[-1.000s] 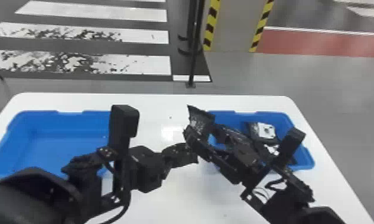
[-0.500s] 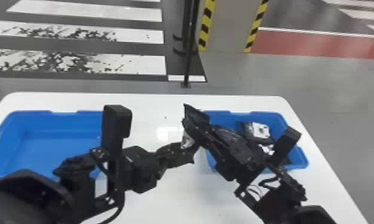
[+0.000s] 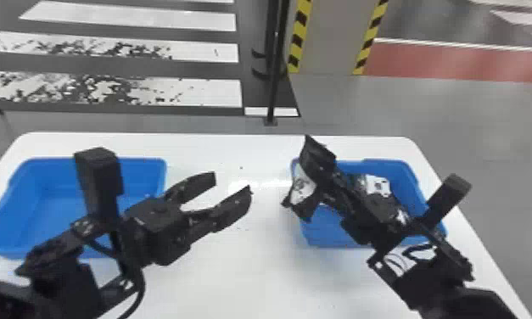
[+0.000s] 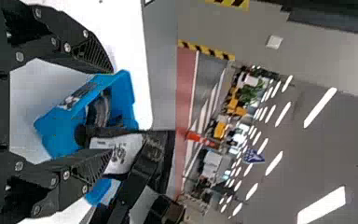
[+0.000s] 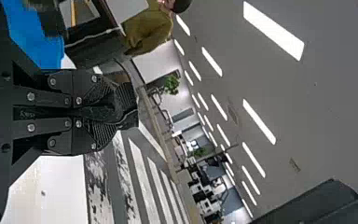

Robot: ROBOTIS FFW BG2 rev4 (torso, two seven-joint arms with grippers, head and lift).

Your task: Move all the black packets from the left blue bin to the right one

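Observation:
My left gripper (image 3: 231,182) stands open over the table between the bins, nothing between its fingers. The left wrist view has the same gripper (image 4: 111,112) wide open. At the near-left rim of the right blue bin (image 3: 332,231), my right gripper (image 3: 326,180) is shut on a black packet (image 3: 303,186) with a white label. That packet's labelled face (image 4: 126,149) appears beyond the left fingers in the left wrist view. In the right wrist view, my right gripper (image 5: 116,105) pinches the dark packet (image 5: 127,100). Other packets (image 3: 377,186) lie inside the right bin.
The left blue bin (image 3: 65,203) sits on the white table (image 3: 243,271), partly behind the left arm. A thin black pole (image 3: 275,85) stands on the floor past the table's far edge.
My left gripper has opened, let go of the packet and drawn back leftward from it. The packet stays in my right gripper, which has moved rightward.

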